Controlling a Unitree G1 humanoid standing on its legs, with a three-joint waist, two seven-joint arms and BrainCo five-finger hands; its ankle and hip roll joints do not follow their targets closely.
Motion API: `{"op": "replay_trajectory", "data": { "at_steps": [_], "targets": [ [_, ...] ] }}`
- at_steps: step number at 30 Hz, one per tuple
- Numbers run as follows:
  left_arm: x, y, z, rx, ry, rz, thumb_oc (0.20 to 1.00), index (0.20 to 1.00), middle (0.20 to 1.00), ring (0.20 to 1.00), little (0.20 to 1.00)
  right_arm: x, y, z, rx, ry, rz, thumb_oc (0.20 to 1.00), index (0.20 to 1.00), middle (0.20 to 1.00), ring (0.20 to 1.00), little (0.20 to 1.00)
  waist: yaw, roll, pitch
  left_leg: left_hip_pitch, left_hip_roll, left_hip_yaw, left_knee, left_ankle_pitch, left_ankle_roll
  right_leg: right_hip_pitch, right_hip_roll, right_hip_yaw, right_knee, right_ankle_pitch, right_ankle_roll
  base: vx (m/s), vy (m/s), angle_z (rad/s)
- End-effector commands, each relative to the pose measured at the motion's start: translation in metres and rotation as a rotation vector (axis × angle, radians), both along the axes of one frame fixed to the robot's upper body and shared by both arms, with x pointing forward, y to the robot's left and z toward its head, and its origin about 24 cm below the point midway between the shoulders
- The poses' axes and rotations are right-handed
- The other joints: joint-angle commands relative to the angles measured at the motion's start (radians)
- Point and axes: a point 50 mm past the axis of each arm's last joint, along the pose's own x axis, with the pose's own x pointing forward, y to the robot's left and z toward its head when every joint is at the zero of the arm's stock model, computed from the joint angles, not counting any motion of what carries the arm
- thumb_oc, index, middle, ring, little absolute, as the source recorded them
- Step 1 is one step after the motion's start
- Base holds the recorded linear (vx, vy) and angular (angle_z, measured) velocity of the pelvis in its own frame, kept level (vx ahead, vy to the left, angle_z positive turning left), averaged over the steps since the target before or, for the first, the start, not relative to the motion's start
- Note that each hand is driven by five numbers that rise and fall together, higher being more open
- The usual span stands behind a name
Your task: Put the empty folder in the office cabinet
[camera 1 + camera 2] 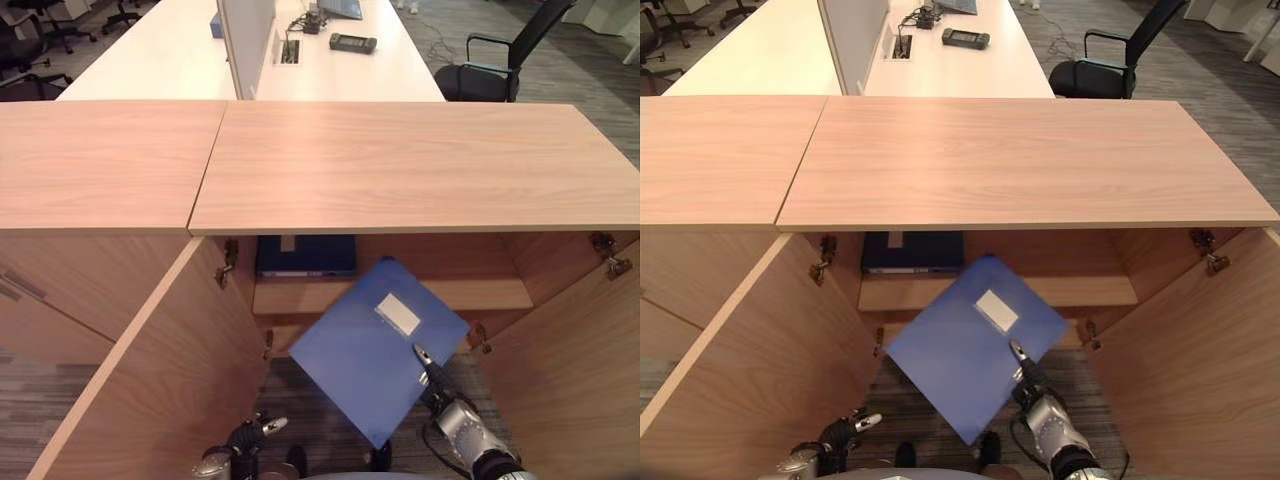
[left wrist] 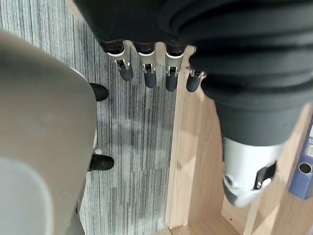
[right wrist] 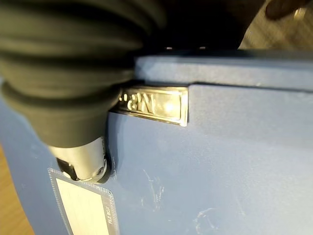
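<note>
Blue folder: lower centre of frame, tilted diamond-wise, upper corner at the cabinet shelf, before the open cabinet. It extends up and left from the right hand, thumb pressed on its face, pinching its lower right edge. Left hand: lower left, fingers relaxed, holding nothing. Dark binder occupies shelf rear.

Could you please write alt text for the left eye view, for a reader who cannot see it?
The robot's right hand holds a blue folder with a white label, tilted, in front of the open wooden cabinet. A dark blue binder lies on the cabinet's upper shelf. The left hand hangs low beside the open left door.
</note>
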Motion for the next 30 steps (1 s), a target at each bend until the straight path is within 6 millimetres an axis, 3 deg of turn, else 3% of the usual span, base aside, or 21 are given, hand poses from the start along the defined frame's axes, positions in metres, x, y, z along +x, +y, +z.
{"op": "replay_trajectory", "data": {
  "at_steps": [1, 2, 3, 5, 6, 8, 9, 10, 11, 14, 15, 16, 17, 19, 20, 24, 27, 29, 30],
  "targets": [
    [-0.003, 0.007, 0.003, 0.025, -0.021, 0.012, 1.000, 1.000, 1.000, 1.000, 1.000, 0.041, 0.006, 0.038, -0.009, -0.218, 0.006, 0.200, 0.200, 0.200, 0.200, 0.200, 0.030, 0.048, -0.002, -0.150, -0.002, -0.065, 0.089, -0.041, 0.031, 0.102, -0.039, -0.068, 0.109, -0.159, 0.078, -0.07, 0.042, -0.19],
    [-0.008, 0.016, 0.002, 0.047, -0.004, 0.035, 1.000, 1.000, 1.000, 1.000, 1.000, 0.047, 0.012, 0.046, 0.003, -0.256, 0.018, 0.200, 0.200, 0.200, 0.200, 0.200, 0.048, 0.058, 0.011, -0.163, 0.018, -0.053, 0.116, -0.058, 0.034, 0.078, -0.092, -0.127, 0.169, -0.132, 0.081, -0.06, 0.013, -0.18],
    [-0.008, 0.016, 0.002, 0.048, -0.004, 0.035, 1.000, 1.000, 1.000, 1.000, 1.000, 0.047, 0.012, 0.046, 0.003, -0.256, 0.018, 0.200, 0.200, 0.200, 0.200, 0.200, 0.047, 0.058, 0.010, -0.165, 0.018, -0.054, 0.120, -0.060, 0.035, 0.077, -0.092, -0.127, 0.171, -0.133, 0.081, -0.03, 0.023, -0.22],
    [-0.021, 0.022, -0.002, 0.065, 0.043, 0.063, 1.000, 1.000, 1.000, 1.000, 1.000, 0.056, 0.020, 0.060, 0.009, -0.321, 0.043, 0.200, 0.200, 0.200, 0.200, 0.200, 0.072, 0.056, 0.020, -0.159, 0.029, -0.032, 0.151, -0.107, 0.030, 0.066, -0.167, -0.257, 0.215, -0.080, 0.086, 0.04, 0.051, -0.49],
    [-0.024, 0.023, -0.003, 0.067, 0.053, 0.074, 1.000, 1.000, 1.000, 1.000, 1.000, 0.060, 0.021, 0.067, 0.013, -0.354, 0.044, 0.200, 0.200, 0.200, 0.200, 0.200, 0.069, 0.049, 0.033, -0.167, 0.025, -0.015, 0.166, -0.097, 0.038, 0.051, -0.166, -0.284, 0.204, -0.060, 0.076, 0.09, 0.046, -0.67],
    [-0.023, 0.021, -0.004, 0.055, 0.054, 0.094, 1.000, 1.000, 1.000, 1.000, 1.000, 0.070, 0.022, 0.086, 0.018, -0.435, 0.033, 0.200, 0.200, 0.200, 0.200, 0.200, 0.054, 0.050, 0.065, -0.142, 0.022, -0.035, 0.181, -0.137, 0.043, -0.027, -0.114, -0.273, 0.190, -0.070, 0.077, 0.04, 0.003, -0.42],
    [-0.022, 0.020, -0.004, 0.054, 0.052, 0.094, 1.000, 1.000, 1.000, 1.000, 1.000, 0.070, 0.022, 0.087, 0.017, -0.437, 0.033, 0.200, 0.200, 0.200, 0.200, 0.200, 0.052, 0.046, 0.069, -0.155, 0.018, -0.025, 0.184, -0.114, 0.047, -0.035, -0.121, -0.282, 0.186, -0.053, 0.067, 0.07, -0.012, -0.34],
    [-0.021, 0.019, -0.004, 0.054, 0.050, 0.093, 1.000, 1.000, 1.000, 1.000, 1.000, 0.073, 0.022, 0.093, 0.024, -0.464, 0.023, 0.200, 0.200, 0.200, 0.200, 0.200, 0.044, 0.052, 0.079, -0.130, 0.019, -0.045, 0.187, -0.146, 0.042, -0.059, -0.102, -0.279, 0.179, -0.059, 0.078, 0.00, -0.015, -0.17],
    [-0.017, 0.018, -0.002, 0.051, 0.035, 0.092, 1.000, 1.000, 1.000, 1.000, 1.000, 0.075, 0.020, 0.099, 0.019, -0.486, 0.012, 0.200, 0.200, 0.200, 0.200, 0.200, 0.035, 0.050, 0.098, -0.129, 0.009, -0.047, 0.199, -0.133, 0.044, -0.086, -0.107, -0.290, 0.164, -0.035, 0.072, 0.11, -0.037, -0.06],
    [0.000, 0.018, 0.004, 0.057, -0.019, 0.093, 1.000, 1.000, 1.000, 1.000, 1.000, 0.089, 0.008, 0.124, 0.017, -0.575, -0.081, 0.200, 0.200, 0.200, 0.200, 0.200, 0.023, 0.042, 0.157, -0.115, -0.003, -0.094, 0.291, -0.195, 0.029, -0.132, -0.127, -0.290, 0.120, 0.014, 0.088, 0.12, -0.110, 0.79],
    [0.000, 0.018, 0.004, 0.057, -0.020, 0.093, 1.000, 1.000, 1.000, 1.000, 1.000, 0.090, 0.008, 0.124, 0.017, -0.576, -0.081, 0.200, 0.200, 0.200, 0.200, 0.200, 0.022, 0.043, 0.158, -0.116, -0.003, -0.095, 0.293, -0.196, 0.029, -0.131, -0.126, -0.291, 0.120, 0.014, 0.088, 0.19, -0.237, 1.38],
    [0.001, 0.023, 0.004, 0.073, -0.016, 0.113, 1.000, 1.000, 1.000, 1.000, 1.000, 0.096, 0.001, 0.136, 0.004, -0.612, -0.112, 0.200, 0.200, 0.200, 0.200, 0.200, 0.033, 0.019, 0.165, -0.123, -0.001, -0.108, 0.307, -0.216, 0.015, -0.122, -0.137, -0.321, 0.101, 0.040, 0.086, 0.16, -0.218, 0.75],
    [0.000, 0.024, 0.003, 0.078, -0.006, 0.119, 1.000, 1.000, 1.000, 1.000, 1.000, 0.098, 0.001, 0.137, 0.003, -0.615, -0.117, 0.200, 0.200, 0.200, 0.200, 0.200, 0.036, 0.017, 0.164, -0.123, 0.004, -0.111, 0.302, -0.213, 0.011, -0.122, -0.136, -0.333, 0.106, 0.040, 0.084, 0.20, -0.285, -0.25],
    [0.000, 0.023, 0.001, 0.076, 0.005, 0.139, 1.000, 1.000, 1.000, 1.000, 1.000, 0.101, 0.000, 0.145, 0.000, -0.640, -0.123, 0.200, 0.200, 0.200, 0.200, 0.200, 0.032, 0.017, 0.171, -0.126, 0.021, -0.127, 0.282, -0.203, 0.001, -0.142, -0.132, -0.336, 0.137, 0.027, 0.077, 0.13, -0.194, -0.08],
    [0.005, 0.021, 0.002, 0.074, -0.010, 0.133, 1.000, 1.000, 1.000, 1.000, 1.000, 0.104, -0.002, 0.152, 0.008, -0.672, -0.141, 0.200, 0.200, 0.200, 0.200, 0.200, 0.031, 0.036, 0.177, -0.120, 0.048, -0.155, 0.256, -0.212, -0.012, -0.163, -0.124, -0.331, 0.189, -0.012, 0.083, 0.13, -0.201, 0.36],
    [0.022, 0.014, 0.007, 0.067, -0.056, 0.101, 1.000, 1.000, 1.000, 1.000, 1.000, 0.109, -0.007, 0.170, 0.001, -0.735, -0.179, 0.200, 0.200, 0.200, 0.200, 0.200, 0.020, 0.059, 0.197, -0.134, 0.087, -0.213, 0.191, -0.173, -0.042, -0.235, -0.142, -0.333, 0.306, -0.089, 0.063, 0.09, -0.237, 0.33],
    [0.033, 0.006, 0.012, 0.042, -0.093, 0.092, 1.000, 1.000, 1.000, 1.000, 1.000, 0.113, -0.017, 0.178, -0.025, -0.755, -0.213, 0.200, 0.200, 0.200, 0.200, 0.200, 0.019, 0.076, 0.208, -0.145, 0.136, -0.270, 0.179, -0.147, -0.082, -0.234, -0.154, -0.374, 0.376, -0.167, 0.036, 0.10, -0.351, 0.88],
    [0.044, -0.007, 0.016, 0.018, -0.130, 0.052, 1.000, 1.000, 1.000, 1.000, 1.000, 0.114, -0.031, 0.190, -0.059, -0.793, -0.249, 0.200, 0.200, 0.200, 0.200, 0.200, 0.014, 0.091, 0.247, -0.239, 0.122, -0.288, 0.269, -0.125, -0.097, -0.210, -0.184, -0.437, 0.393, -0.186, 0.028, -0.06, -0.236, 1.66],
    [0.052, -0.016, 0.021, -0.006, -0.164, 0.029, 1.000, 1.000, 1.000, 1.000, 1.000, 0.119, -0.040, 0.206, -0.080, -0.839, -0.271, 0.200, 0.200, 0.200, 0.200, 0.200, 0.010, 0.110, 0.262, -0.330, 0.082, -0.271, 0.277, -0.076, -0.091, -0.215, -0.201, -0.459, 0.405, -0.199, 0.028, -0.08, 0.024, 2.09]
  ]
}}
